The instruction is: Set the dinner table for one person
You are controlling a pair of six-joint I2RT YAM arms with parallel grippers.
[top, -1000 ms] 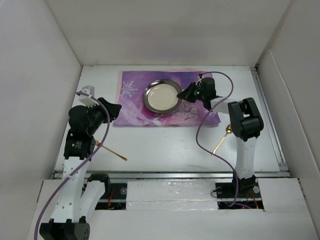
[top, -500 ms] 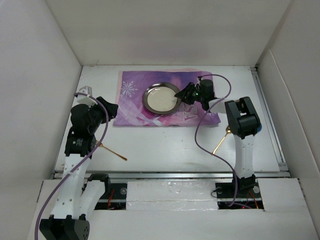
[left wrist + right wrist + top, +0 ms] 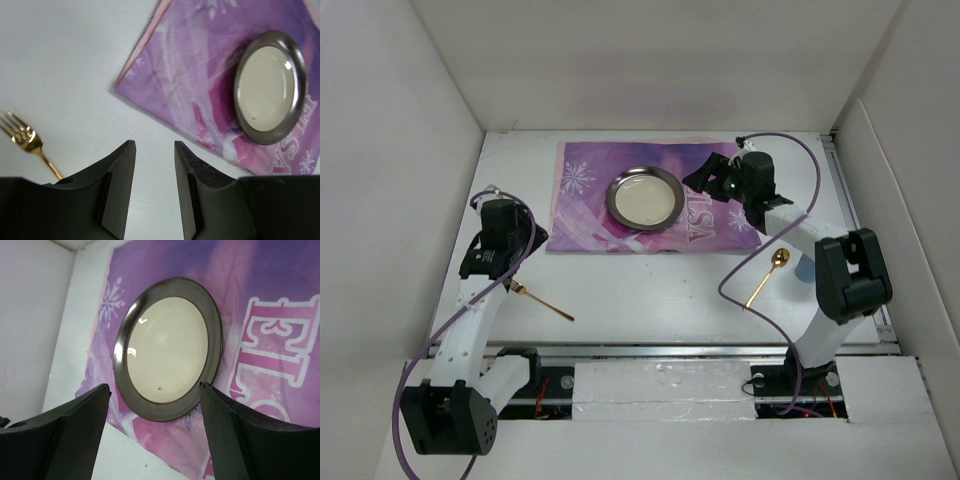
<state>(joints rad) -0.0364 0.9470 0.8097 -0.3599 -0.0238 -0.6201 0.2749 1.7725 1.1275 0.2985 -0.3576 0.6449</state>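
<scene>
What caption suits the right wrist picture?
Open right claw hovers over a dark-rimmed plate on the purple ELSA placemat.

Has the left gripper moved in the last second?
Yes. The left gripper has pulled back leftward and toward the near edge, away from the placemat's left edge.

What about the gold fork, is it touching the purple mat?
Apart. The left wrist view shows a strip of bare white table between the fork and the purple mat.
</scene>
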